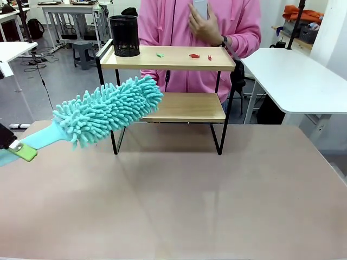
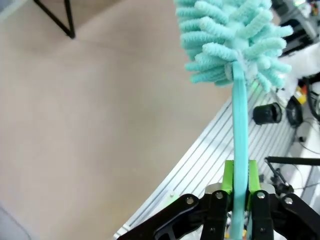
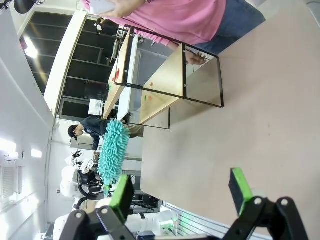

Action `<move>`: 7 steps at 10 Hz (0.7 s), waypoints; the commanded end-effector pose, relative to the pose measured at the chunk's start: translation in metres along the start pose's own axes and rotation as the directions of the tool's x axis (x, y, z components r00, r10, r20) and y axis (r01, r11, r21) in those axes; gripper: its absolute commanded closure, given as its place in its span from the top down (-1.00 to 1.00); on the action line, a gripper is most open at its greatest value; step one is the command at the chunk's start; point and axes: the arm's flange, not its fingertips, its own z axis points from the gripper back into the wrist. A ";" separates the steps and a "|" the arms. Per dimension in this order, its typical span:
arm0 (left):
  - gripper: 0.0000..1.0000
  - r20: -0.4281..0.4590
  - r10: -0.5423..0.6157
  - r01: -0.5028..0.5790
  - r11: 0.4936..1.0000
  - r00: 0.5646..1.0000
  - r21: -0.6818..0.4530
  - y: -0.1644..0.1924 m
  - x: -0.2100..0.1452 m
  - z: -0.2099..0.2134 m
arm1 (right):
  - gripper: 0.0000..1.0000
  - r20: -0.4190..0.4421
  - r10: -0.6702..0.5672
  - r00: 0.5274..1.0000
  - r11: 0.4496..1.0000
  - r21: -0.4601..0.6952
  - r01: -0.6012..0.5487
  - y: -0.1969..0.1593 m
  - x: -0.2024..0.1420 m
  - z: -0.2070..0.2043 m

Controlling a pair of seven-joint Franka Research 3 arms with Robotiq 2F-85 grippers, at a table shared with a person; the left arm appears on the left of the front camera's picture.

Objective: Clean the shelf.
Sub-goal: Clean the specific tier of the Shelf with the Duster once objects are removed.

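Teal plastic sits clamped between the left fingers point(image 2: 228, 175), which are closed on the flat handle of a fluffy duster point(image 1: 108, 111) low at the left edge of the front view, held clear of the bare worktop point(image 1: 190, 206); the right fingers point(image 3: 240, 186) stand wide apart with nothing between them, hanging over the same worktop in their own wrist view; the duster head slants up towards the middle of the frame, its tip in front of the left end of the lower board of the shelf point(image 1: 184, 107), though I cannot tell whether it touches; the shelf stands at the far side of the worktop, upper middle of the frame; on its top board lie a green scrap point(image 1: 160, 54) and red scraps point(image 1: 194, 55), with a black mesh cup point(image 1: 124, 36) at the board's left end; beyond it a person in a pink top holds a phone point(image 1: 200, 8).

As I judge it, the step in hand is bringing the duster to the shelf, with the sweeping not yet done, since scraps lie on the lower board too; the next move calls for moving the head on to the lower board and drawing it across the scraps there.
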 end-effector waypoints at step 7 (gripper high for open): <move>-0.74 0.112 0.168 -0.194 0.938 0.979 0.288 -0.001 -0.048 -0.040 | 1.00 0.011 0.025 1.000 1.000 0.017 -0.025 0.001 0.002 -0.001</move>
